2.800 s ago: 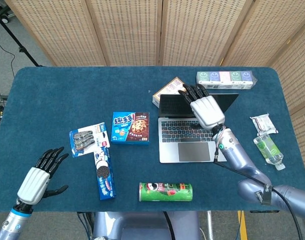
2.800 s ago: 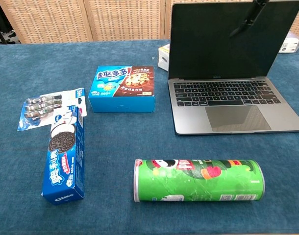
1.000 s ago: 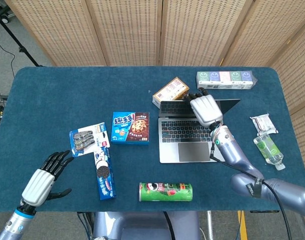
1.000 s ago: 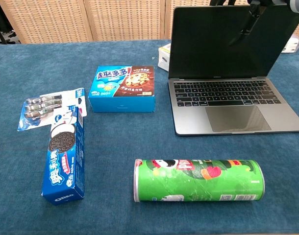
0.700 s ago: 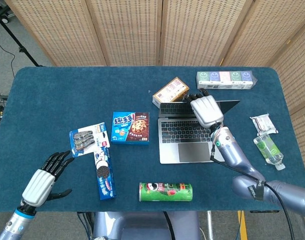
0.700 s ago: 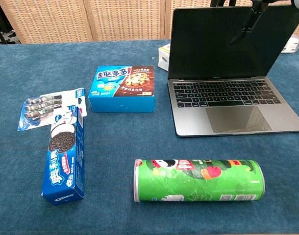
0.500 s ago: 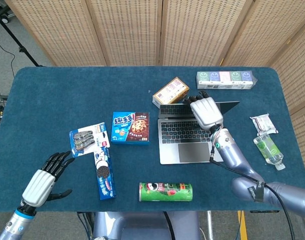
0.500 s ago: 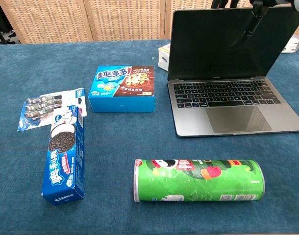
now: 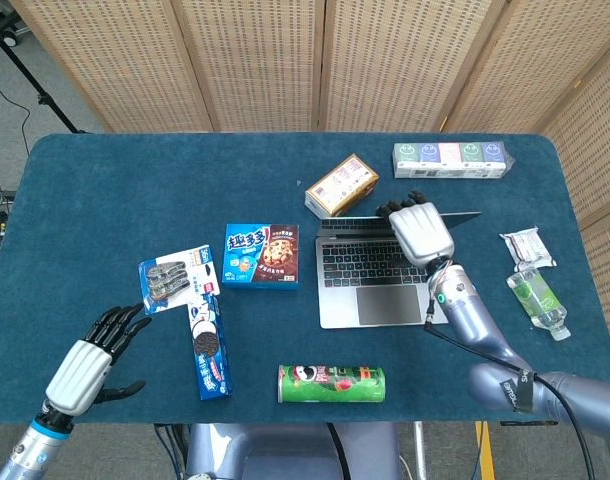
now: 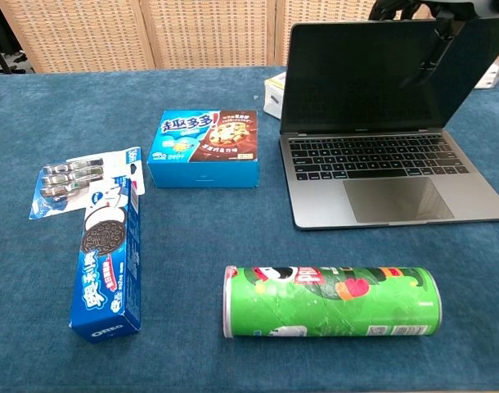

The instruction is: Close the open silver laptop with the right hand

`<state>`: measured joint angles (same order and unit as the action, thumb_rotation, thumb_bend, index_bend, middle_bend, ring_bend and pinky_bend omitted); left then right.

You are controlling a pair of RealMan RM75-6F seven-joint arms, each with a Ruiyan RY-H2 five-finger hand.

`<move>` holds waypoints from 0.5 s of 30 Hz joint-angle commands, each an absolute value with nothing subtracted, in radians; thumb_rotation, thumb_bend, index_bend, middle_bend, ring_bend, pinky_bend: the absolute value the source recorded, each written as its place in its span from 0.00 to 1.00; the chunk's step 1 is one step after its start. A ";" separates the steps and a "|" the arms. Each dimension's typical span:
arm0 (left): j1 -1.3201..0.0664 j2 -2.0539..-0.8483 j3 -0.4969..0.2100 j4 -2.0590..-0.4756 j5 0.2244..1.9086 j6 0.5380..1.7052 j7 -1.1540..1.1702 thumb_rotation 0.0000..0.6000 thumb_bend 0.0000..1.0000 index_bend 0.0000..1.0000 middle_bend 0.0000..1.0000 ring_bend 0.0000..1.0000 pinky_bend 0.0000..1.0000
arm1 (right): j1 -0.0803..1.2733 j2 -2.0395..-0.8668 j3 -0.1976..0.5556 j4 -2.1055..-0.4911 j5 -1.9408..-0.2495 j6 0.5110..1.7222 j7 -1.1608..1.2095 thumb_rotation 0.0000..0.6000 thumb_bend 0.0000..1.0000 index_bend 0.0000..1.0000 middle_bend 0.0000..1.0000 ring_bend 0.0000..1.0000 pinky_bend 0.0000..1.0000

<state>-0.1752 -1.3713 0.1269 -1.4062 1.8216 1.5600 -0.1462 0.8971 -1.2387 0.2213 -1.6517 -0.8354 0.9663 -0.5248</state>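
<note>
While the right hand (image 9: 419, 232) rests on the top edge of the screen, the silver laptop (image 9: 377, 272) is only partly closed. It stands toward the right side of the table (image 9: 105, 190), a little behind the middle, with its keyboard open to the front edge. In the head view the lid shows only as a thin strip, so it is near upright or leaning a little forward; the chest view shows the dark screen (image 10: 372, 74) facing the front, with much angle left to the keyboard. I judge that the closing is begun but most of it is left: the lid must come all the way down on the base.

The fingers of this hand hook over the lid edge, and the thumb shows against the screen in the chest view. It holds nothing; it only presses on the lid.

Compared with the picture of 2.8 seconds ago, the lid has tilted forward, because more of the screen showed from above then, and the hand has moved with it toward the front edge.

The left hand (image 9: 85, 363) hangs near the front left corner with fingers spread and empty, almost where it was.
</note>
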 commanded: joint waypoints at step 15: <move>-0.178 -1.368 0.134 -1.412 1.830 1.557 -0.148 1.00 0.00 0.13 0.00 0.07 0.09 | 0.875 -1.210 0.196 -1.744 -0.815 1.021 -0.565 1.00 0.00 0.31 0.33 0.36 0.16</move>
